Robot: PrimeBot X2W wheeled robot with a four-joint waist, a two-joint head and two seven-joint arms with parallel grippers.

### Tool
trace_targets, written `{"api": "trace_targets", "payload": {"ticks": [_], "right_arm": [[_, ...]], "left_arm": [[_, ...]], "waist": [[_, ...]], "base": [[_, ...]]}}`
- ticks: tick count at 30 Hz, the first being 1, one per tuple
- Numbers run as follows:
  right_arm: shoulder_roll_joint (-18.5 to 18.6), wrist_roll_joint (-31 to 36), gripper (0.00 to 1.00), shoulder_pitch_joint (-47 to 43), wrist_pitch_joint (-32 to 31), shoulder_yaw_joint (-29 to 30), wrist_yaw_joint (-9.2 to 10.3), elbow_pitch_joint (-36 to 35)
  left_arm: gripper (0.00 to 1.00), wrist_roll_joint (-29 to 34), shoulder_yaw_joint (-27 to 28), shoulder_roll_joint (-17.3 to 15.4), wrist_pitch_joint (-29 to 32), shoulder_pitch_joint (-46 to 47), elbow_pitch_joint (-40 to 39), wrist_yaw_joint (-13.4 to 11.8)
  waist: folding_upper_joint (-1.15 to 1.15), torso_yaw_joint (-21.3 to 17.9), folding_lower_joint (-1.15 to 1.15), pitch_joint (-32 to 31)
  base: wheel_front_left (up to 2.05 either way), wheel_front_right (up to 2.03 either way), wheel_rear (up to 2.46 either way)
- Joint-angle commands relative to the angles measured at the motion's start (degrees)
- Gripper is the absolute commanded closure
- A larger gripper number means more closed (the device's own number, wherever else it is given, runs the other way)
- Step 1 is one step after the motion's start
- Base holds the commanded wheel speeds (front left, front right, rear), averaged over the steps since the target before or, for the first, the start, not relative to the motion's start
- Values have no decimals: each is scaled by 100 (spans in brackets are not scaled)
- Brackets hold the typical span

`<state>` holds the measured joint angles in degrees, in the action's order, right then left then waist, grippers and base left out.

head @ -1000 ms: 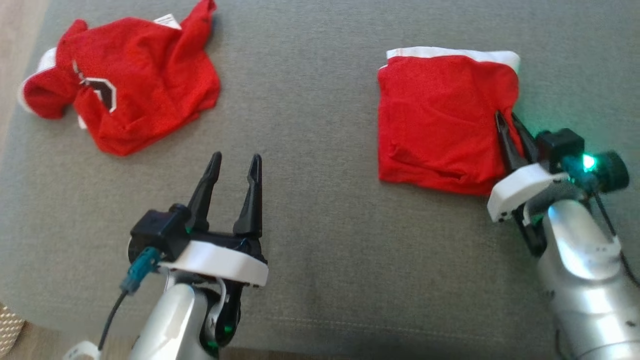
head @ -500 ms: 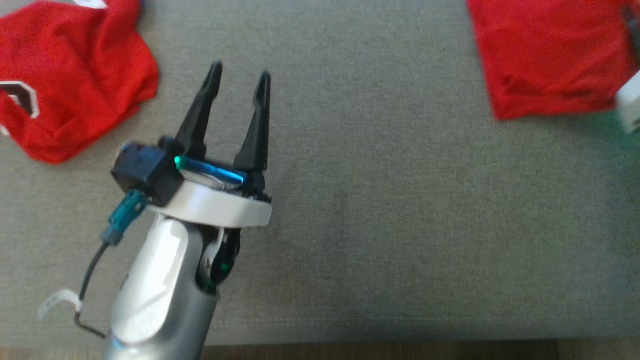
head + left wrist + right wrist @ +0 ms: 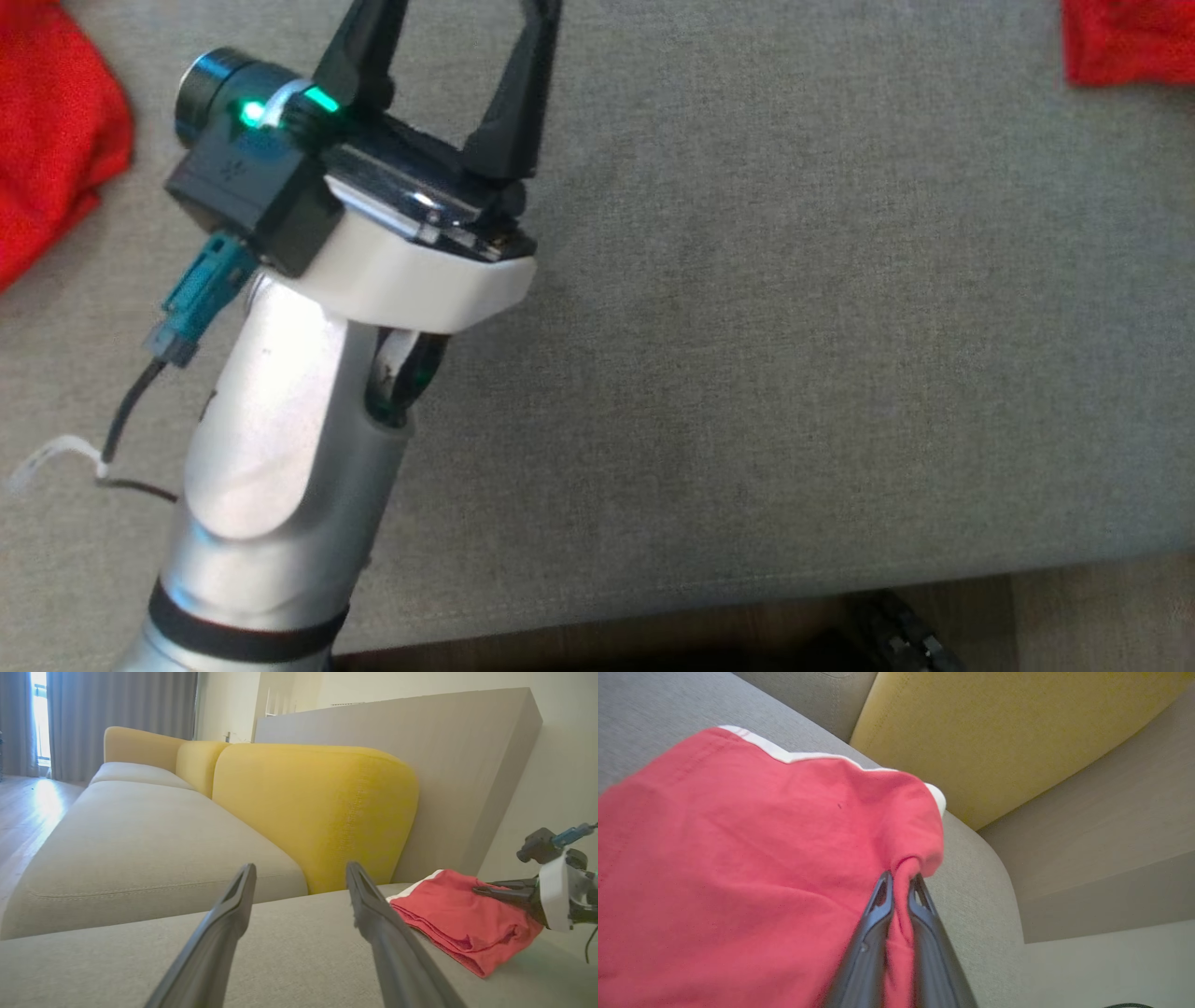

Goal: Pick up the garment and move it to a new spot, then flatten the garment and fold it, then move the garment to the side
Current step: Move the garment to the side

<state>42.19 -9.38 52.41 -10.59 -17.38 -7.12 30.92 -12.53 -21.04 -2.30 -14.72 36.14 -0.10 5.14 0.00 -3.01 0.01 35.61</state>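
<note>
Garment: folded red garment (image 3: 738, 858) lies on grey sofa seat (image 3: 794, 327), beside yellow cushion (image 3: 994, 732).
Right gripper (image 3: 900, 879): jaws clamp its corner edge.
Left gripper (image 3: 299, 872): jaws spread wide, empty.
Advice: drag low and slowly sideways, likely keeping folds intact.

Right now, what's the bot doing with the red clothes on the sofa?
The right gripper is pinched shut on one edge of the folded red garment, which lies on the grey sofa seat near the yellow back cushion. The left gripper is open, holding nothing, over the seat. Another red garment lies at the robot's left. Folding looks done; moving it aside seems to be the step in hand.
</note>
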Motion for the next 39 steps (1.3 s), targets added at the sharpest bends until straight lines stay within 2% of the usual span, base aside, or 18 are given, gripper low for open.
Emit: {"api": "trace_targets", "payload": {"ticks": [1, 9, 10, 11, 12, 18, 22, 29, 31, 32, 39], "right_arm": [[139, 51, 100, -9, -46, 202, -36, -180], [-107, 377, 100, -311, -244, 865, -36, -398], [-142, 379, 73, -360, -258, 913, -36, -438], [-173, 386, 5, -397, -258, 988, -36, -472], [-203, 399, 0, -433, -289, 1055, -36, -486], [-352, 737, 0, -598, -267, 1094, -36, -831], [-641, 742, 0, -617, -201, 1101, -36, -1104], [-1548, 865, 0, -900, 577, 1128, -36, -1429], [-1810, 864, 0, -1088, 855, 1066, -36, -1421], [-1810, 864, 0, -1088, 855, 1066, -36, -1421], [-2803, 666, 0, -1894, 1714, 1118, -36, -1352]], "left_arm": [[0, 10, 76, -58, -28, 67, -253, 40], [0, -72, -18, -58, -28, -21, -261, 13], [0, -79, -15, -58, -28, -41, -255, 13], [0, -86, -10, -58, -28, -59, -248, 11], [0, -99, -2, -58, -28, -78, -241, 4], [0, -181, 61, -58, -28, -204, -220, -40], [0, -222, 146, -58, -28, -343, -181, -90], [0, -292, 475, -58, -28, -849, -106, -278], [0, -280, 577, -58, -28, -1044, -73, -317], [0, -280, 577, -58, -28, -1044, -73, -317], [0, -385, 834, -58, -28, -1825, 72, -443]], "waist": [[0, -71, -1, 101], [0, -31, -1, 96], [0, -24, -1, 81], [0, -16, -1, 64], [0, -7, -1, 40], [0, 40, -1, -153], [0, 98, -1, -406], [0, 285, -1, -1124], [0, 352, -1, -1342], [0, 352, -1, -1342], [0, 559, -1, -2005]], "base": [[0, 0, 0], [0, 0, 0], [0, 0, 0], [0, 0, 0], [0, 0, 0], [0, 0, 0], [0, 0, 0], [0, 0, 0], [0, 0, 0], [0, 0, 0], [0, 0, 0]]}}
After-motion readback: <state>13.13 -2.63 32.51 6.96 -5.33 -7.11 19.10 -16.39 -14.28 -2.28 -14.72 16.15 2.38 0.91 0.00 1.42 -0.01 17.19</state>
